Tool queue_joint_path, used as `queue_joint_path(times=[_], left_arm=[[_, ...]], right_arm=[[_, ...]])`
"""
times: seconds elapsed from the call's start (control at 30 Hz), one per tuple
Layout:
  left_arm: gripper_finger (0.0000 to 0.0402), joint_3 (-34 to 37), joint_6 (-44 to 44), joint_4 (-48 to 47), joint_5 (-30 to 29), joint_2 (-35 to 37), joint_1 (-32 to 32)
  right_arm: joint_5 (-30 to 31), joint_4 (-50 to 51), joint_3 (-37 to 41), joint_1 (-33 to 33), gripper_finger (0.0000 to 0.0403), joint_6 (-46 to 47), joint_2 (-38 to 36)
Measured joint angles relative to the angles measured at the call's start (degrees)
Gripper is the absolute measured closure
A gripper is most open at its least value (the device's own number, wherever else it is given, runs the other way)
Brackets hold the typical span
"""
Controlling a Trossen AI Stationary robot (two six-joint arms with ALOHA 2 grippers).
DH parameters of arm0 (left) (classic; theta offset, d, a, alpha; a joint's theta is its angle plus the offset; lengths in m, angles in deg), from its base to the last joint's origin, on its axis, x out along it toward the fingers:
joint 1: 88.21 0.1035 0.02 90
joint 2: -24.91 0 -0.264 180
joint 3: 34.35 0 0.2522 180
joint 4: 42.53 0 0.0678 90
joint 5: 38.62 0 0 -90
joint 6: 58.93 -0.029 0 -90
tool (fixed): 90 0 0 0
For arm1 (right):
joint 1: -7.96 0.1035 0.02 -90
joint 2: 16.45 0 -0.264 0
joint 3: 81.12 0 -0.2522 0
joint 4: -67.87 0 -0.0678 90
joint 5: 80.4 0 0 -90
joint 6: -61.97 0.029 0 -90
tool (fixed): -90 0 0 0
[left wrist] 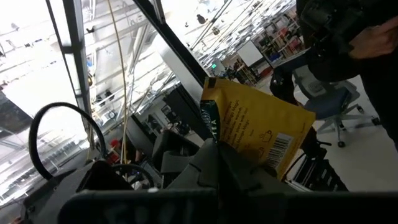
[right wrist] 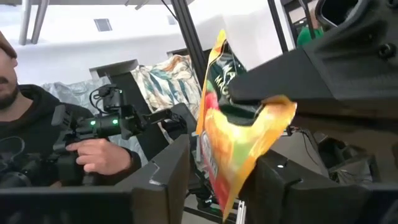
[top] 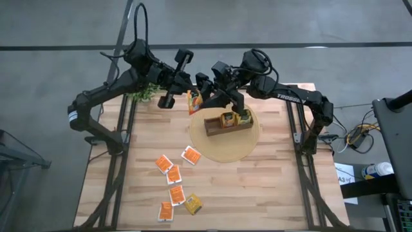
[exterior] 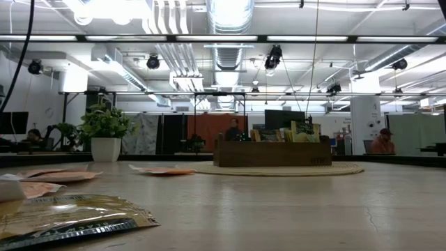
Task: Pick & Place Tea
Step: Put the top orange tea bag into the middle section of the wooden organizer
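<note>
- Left pincer [top: 190,96] raised over the counter's [top: 257,193] far edge, pinching a yellow-orange tea sachet [top: 194,102] by its edge.
- Right pincer [right wrist: 214,186] spread, fingers either side of the same sachet; contact unclear.
- Sachet is crinkled glossy foil, bent and rectangular.
- Both arms reach inward, meeting beside the wooden box [top: 226,125].
- More sachets [top: 175,183] lie flat near the counter's front left.

Two arms, each with one tool: left tool [top: 191,96], right tool [top: 201,95]. One sachet [top: 194,101] held aloft between them. Six sachets [top: 174,174] lie loose on the tabletop [top: 270,187]. One wooden box [top: 226,126] on one round mat [top: 225,149]; its contents, perhaps several sachets, cannot be counted. One potted plant [top: 143,94].
</note>
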State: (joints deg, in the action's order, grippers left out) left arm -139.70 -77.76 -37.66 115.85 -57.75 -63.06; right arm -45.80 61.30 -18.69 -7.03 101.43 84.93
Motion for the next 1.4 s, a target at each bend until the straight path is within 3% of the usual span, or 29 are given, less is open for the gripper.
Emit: queue_joint_path(times=[0.3, 0.43, 0.6, 0.73, 0.93, 1.1, 1.2, 1.3, 1.4], left_arm=[[0.0402, -0.2, 0.7, 0.2, 0.3, -0.6, 0.0], [0.0401, -0.3, 1.9, 0.2, 0.1, -0.6, 0.0], [0.0401, -0.3, 12.9, 1.1, -3.9, -0.6, 0.0], [0.0391, -0.3, 16.1, 1.3, -5.3, -0.6, 0.0], [0.0319, -0.4, 20.0, 1.6, -8.3, -0.3, 0.3], [0.0254, -0.3, 23.8, 0.0, -7.3, 0.6, 0.7], [0.0235, -0.3, 25.5, -3.3, -6.9, 2.2, 0.9], [0.0230, -0.3, 25.5, -9.8, -7.5, 4.3, 1.0], [0.0229, -0.3, 24.2, -18.3, -14.2, 6.6, 1.1]], right_arm=[[-0.2, 0.0, 0.0, 0.1, 0.0384, -0.9, 0.0], [-0.4, 0.0, 0.0, 0.1, 0.0387, -1.1, 0.0], [-1.4, -0.5, -0.1, -0.1, 0.0388, -1.8, 0.0], [-2.0, -0.4, -0.1, -0.5, 0.0389, -1.8, -0.1], [-5.3, 0.1, 0.0, -0.2, 0.0389, -1.7, 0.0], [-6.3, 0.9, 0.0, -0.6, 0.0390, -0.9, -0.4], [-8.1, 5.7, 0.0, -1.2, 0.0390, -1.9, -0.9], [-7.9, 16.4, 0.0, -2.3, 0.0390, -8.5, -1.6], [-6.1, 26.5, 0.0, -3.5, 0.0390, -15.2, -2.0]])
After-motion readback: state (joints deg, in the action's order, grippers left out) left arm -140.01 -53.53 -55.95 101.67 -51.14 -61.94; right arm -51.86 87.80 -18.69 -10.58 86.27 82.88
